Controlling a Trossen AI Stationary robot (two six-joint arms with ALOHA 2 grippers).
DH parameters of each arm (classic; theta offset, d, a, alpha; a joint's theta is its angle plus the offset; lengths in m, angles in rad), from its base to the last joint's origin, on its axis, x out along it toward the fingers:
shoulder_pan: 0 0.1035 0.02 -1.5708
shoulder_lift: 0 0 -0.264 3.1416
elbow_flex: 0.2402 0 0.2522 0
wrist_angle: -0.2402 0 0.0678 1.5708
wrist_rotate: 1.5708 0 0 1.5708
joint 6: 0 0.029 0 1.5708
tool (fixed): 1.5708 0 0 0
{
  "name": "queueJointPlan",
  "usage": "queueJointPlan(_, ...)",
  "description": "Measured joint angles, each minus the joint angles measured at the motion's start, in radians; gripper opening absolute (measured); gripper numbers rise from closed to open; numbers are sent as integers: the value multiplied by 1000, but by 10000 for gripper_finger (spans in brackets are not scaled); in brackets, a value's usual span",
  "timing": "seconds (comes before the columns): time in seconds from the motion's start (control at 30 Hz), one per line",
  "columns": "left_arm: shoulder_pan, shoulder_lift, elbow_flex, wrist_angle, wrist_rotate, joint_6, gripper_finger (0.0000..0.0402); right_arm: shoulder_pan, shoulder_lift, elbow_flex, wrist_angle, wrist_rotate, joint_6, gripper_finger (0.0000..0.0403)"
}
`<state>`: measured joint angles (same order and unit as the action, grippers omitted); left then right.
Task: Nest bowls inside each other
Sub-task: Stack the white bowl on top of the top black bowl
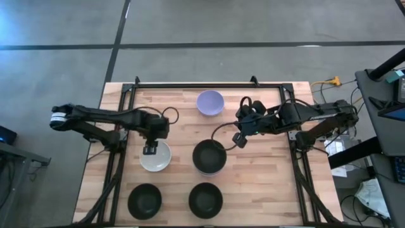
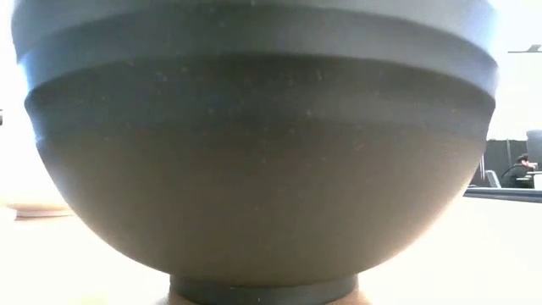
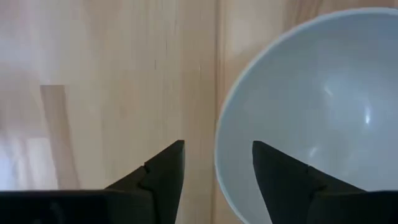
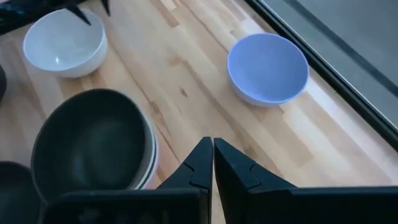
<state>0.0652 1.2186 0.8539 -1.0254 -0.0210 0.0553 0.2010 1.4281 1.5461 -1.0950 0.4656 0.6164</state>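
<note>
Five bowls or stacks stand on their feet on the wooden table. A white bowl (image 1: 155, 156) (image 3: 323, 106) (image 4: 64, 43) is left of centre. A black bowl nested in a pale one (image 1: 209, 157) (image 4: 93, 146) stands at the centre. A lavender bowl (image 1: 210, 102) (image 4: 267, 68) sits farther back. Two black bowls (image 1: 145, 200) (image 1: 205, 199) stand near the front edge, and one of them (image 2: 254, 152) fills the low view. My left gripper (image 1: 150, 150) (image 3: 218, 144) is open, with one finger over the white bowl's hollow and one outside its rim. My right gripper (image 1: 240, 140) (image 4: 213, 149) is shut, just right of the central stack.
A black metal frame (image 1: 209, 84) runs along the table's far edge and down both sides. Bare wood (image 1: 266, 183) lies right of the central stack and the near bowls. Cables and equipment (image 1: 373, 126) crowd the space right of the table.
</note>
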Motion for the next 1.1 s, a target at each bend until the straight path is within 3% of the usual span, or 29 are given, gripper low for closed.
queueJointPlan(0.3, 94, 125, -1, 45, 157, 32, 158, 46, -26, -1, -2, -2, -34, 9)
queueJointPlan(0.63, 95, 194, -1, 57, 214, -78, 16, 68, -136, -48, -29, -2, -39, 9)
queueJointPlan(0.73, 95, 178, -1, 61, 217, -130, 7, 68, -178, -83, -29, -2, -41, 9)
queueJointPlan(0.97, 92, 80, 56, 17, 217, -273, 2, 112, -322, -279, -15, -2, -21, 9)
queueJointPlan(1.1, 88, 4, 129, 32, 217, -390, 2, 176, -439, -457, 129, -4, 51, 9)
